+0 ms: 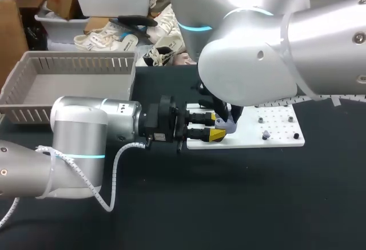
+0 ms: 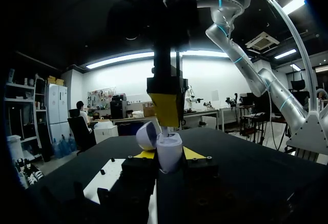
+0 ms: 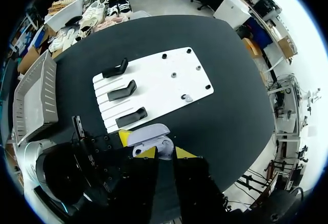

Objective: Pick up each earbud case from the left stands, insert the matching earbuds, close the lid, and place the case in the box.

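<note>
Left pincer: narrow, clamped on the earbud case, 1 yellow tip touching each side of the body. It holds the case above the near edge of the white board, over the table.

Right pincer: comes down from above, tips right over the case's open mouth. It grips something.

Case: pale lavender, rounded, lid hinged open and tilted to one side.

3 black stands on the board. Grey slatted box well apart, behind the left arm.
</note>
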Robot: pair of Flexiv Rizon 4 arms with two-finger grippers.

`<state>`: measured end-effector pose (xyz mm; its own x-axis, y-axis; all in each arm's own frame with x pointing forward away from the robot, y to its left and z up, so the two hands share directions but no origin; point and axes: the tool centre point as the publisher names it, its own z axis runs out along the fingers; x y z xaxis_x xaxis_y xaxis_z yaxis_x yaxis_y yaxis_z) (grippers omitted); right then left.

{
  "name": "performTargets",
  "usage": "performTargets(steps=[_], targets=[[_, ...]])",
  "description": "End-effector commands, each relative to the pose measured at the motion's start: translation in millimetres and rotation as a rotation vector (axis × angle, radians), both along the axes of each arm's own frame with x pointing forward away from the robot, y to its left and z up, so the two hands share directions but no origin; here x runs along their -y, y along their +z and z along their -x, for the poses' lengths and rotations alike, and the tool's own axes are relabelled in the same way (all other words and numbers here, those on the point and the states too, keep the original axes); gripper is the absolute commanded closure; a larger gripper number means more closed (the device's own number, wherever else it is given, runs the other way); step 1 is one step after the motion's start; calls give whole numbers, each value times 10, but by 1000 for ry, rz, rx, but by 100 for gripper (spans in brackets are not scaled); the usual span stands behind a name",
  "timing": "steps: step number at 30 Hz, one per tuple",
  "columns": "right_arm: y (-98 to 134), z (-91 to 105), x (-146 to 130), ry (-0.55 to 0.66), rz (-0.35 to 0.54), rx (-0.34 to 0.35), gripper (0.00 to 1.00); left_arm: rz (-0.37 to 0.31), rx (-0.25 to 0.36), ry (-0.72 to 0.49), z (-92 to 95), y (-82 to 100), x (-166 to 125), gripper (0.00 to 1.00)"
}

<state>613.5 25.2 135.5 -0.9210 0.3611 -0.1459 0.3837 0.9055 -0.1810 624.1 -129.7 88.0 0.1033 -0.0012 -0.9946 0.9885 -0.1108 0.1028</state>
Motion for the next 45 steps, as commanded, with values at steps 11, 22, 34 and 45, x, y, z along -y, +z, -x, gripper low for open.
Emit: performTargets(steps=[11,22,34,45], targets=[[-71,-25,4,-13,-30,-16,2,1,1,2,3,-3,-4,100],[3,1,-15,-8,-42,6,0,1,1,2,3,-3,-4,100],[156,81,-25,-4,-60,39,0,1,1,2,3,-3,-4,100],[354,197,333,-59,-106,165,0,1,1,2,3,-3,-4,100]])
